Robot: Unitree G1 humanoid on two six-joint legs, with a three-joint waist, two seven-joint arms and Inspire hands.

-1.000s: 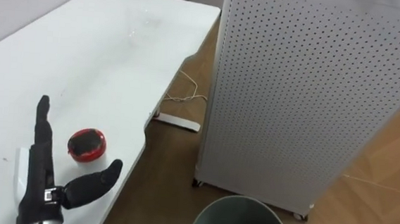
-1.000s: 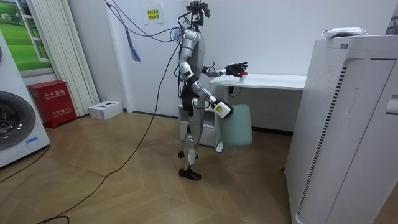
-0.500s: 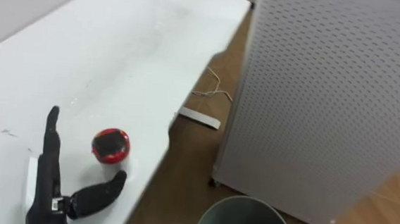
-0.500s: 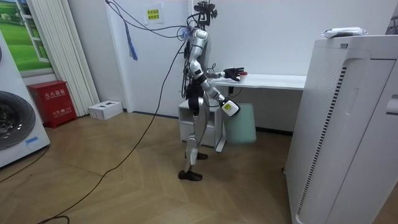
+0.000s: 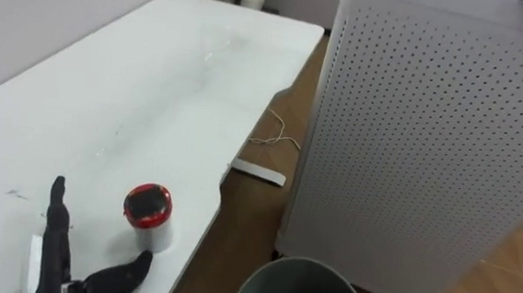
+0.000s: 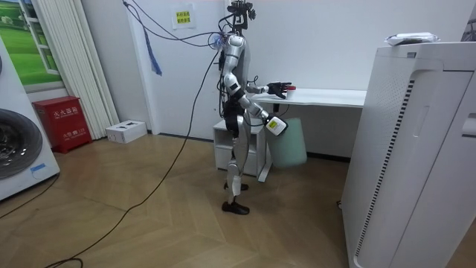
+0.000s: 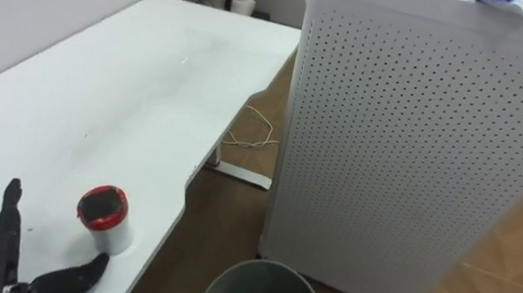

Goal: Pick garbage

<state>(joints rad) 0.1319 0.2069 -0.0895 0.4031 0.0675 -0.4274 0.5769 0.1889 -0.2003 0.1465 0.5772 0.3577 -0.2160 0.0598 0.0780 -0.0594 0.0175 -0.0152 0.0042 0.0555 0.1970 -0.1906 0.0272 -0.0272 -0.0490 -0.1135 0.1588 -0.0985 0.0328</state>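
A small white cup with a red lid [image 5: 148,214] [image 7: 106,217] stands upright near the front edge of the white desk [image 5: 155,84]. My left hand [image 5: 51,252] [image 7: 5,250] hovers open above the desk just left of the cup, fingers straight and thumb reaching below the cup without touching it. A grey-green trash bin [image 5: 302,292] [image 7: 260,292] shows below the desk edge. In the room view the bin [image 6: 288,143] hangs off the floor at my right side, with my right hand [image 6: 274,126] at its rim.
A tall white perforated cabinet [image 5: 429,130] stands on the wooden floor right of the desk. A thin cable [image 5: 276,138] and the desk's foot [image 5: 258,171] lie in the gap between them. In the room view a large white appliance [image 6: 416,149] stands at the room view's right.
I have stepped closer to the desk, and the eye view has shifted. My left hand sits lower in the picture, still beside the cup. The bin moved along with my right arm.
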